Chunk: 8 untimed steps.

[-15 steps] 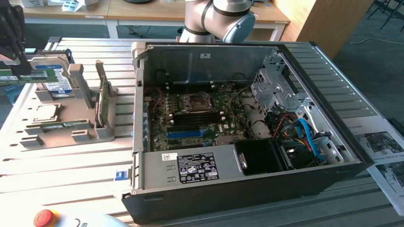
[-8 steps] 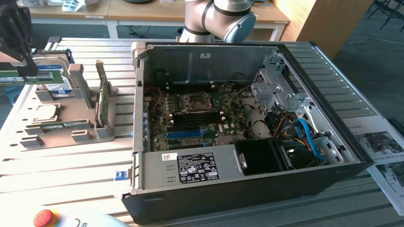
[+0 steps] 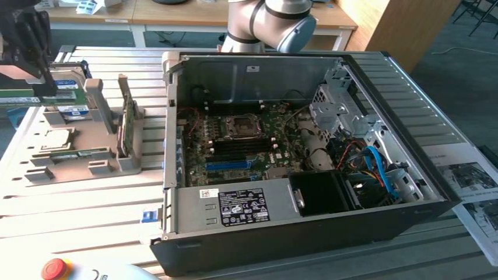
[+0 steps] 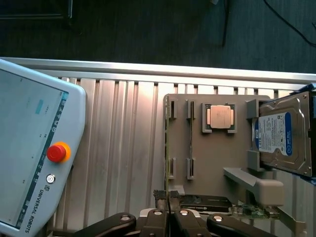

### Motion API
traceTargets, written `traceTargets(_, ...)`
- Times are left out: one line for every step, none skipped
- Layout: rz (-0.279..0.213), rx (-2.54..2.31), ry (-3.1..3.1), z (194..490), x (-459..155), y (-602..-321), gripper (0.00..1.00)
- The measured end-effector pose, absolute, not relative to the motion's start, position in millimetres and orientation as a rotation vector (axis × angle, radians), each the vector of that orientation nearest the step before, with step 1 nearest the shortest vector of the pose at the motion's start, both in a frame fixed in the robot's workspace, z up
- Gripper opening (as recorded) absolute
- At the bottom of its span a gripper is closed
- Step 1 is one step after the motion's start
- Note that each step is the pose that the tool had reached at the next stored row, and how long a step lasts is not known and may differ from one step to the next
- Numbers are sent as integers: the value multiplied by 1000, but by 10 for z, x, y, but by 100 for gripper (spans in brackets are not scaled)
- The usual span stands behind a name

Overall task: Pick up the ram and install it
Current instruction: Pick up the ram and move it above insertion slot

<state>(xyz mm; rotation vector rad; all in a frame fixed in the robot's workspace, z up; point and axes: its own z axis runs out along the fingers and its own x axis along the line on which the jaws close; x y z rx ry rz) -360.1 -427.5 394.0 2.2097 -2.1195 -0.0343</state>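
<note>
Currently the hand [image 3: 23,87] hangs high at the exterior view's left, over the fixture [image 3: 78,178]. It's pinched narrow on the ram [image 3: 20,96], a green strip with a white band, level right under the hand, clear of the fixture and well apart from the case [image 3: 311,233]. Not installed yet. The wrist view looks down past the hand [image 4: 168,196]: fingertips [image 4: 160,195] nearly together, with the grey fixture [image 4: 217,158] below on the ribbed worktop [image 4: 123,148]. In the fixture, the CPU [image 4: 219,117] lies flat in its square pocket and the drive [image 4: 284,138], blue-white label up, leans just beside it. A second green stick [image 4: 247,212] stands on edge in two low grey holders. In the exterior view an expansion card is upright along the fixture's side nearest the case, with the CPU [image 3: 58,139] and drive [image 3: 72,96] further to the exterior view's left. The case lies on its side on the worktop [image 3: 78,210], open, mainboard [image 3: 233,146] facing up. Its black and blue slots [image 3: 233,158] sit just beside the socket [image 3: 237,127]. The arm [image 3: 272,20] rises behind the case. The pendant [image 4: 34,148], with a red button [image 4: 58,152], lies on the worktop near the fixture. Papers [image 3: 474,192] lie at the exterior view's right of the case.
</note>
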Motion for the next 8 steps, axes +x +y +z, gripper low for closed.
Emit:
traceTargets(-36,2209,-2119,3941,-3579,-4282,12)
traceTargets(-37,2208,-2118,3940,-3557,-4289,12)
traceTargets(-38,2208,-2117,3941,-3535,-4296,12)
traceTargets(-40,2207,-2117,3941,-3512,-4304,12)
traceTargets(-41,2207,-2116,3940,-3490,-4311,12)
traceTargets(-42,2206,-2116,3940,-3466,-4319,12)
traceTargets(-44,2205,-2115,3940,-3443,-4327,12)
traceTargets(-45,2205,-2114,3940,-3421,-4334,12)
